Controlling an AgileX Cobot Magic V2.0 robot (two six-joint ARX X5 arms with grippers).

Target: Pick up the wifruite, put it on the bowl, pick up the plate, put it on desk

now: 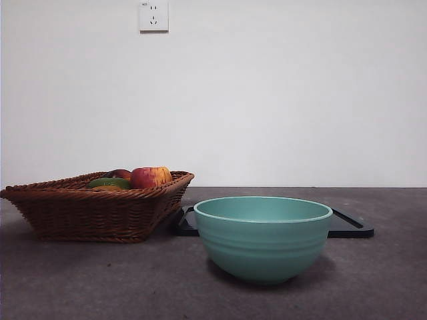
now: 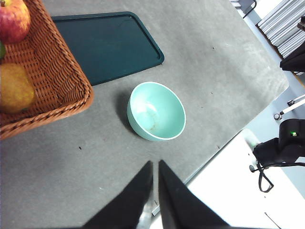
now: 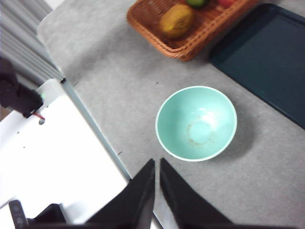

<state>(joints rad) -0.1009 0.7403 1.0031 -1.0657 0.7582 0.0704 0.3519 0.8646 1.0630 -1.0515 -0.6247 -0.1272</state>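
Front view: the teal-green bowl (image 1: pixel 262 237) stands upright on the dark grey worktop (image 1: pixel 100 280), nearest the camera and empty as far as its rim shows. Behind it lies a glossy black tray (image 1: pixel 350 225), flat on the worktop, its left end close to a brown wicker basket (image 1: pixel 93 210). Above the basket rim show a red-yellow apple (image 1: pixel 151 177), a green fruit (image 1: pixel 109 182) and a dark reddish fruit behind them. The wifruite cannot be told apart with certainty from this angle. A white wall socket (image 1: pixel 153 16) sits high on the wall. Neither arm appears here.

Left wrist view: the left gripper (image 2: pixel 155 167) hangs above bare worktop near its edge, well apart from the bowl (image 2: pixel 156 111). Its fingers (image 2: pixel 138 191) are clenched together, with only a thin slit between them and nothing held. The wifruite (image 2: pixel 15 88) lies inside the basket (image 2: pixel 57 76), orange-brown, near the apple (image 2: pixel 14 20). The tray (image 2: pixel 107 45) lies beside the basket.

Right wrist view: the right gripper (image 3: pixel 157 165) hovers over the worktop edge, near the bowl (image 3: pixel 196 122) but not touching it. Its fingers (image 3: pixel 140 191) are likewise clenched on nothing. The wifruite (image 3: pixel 177 20) rests in the basket (image 3: pixel 190 36); the bowl is empty.
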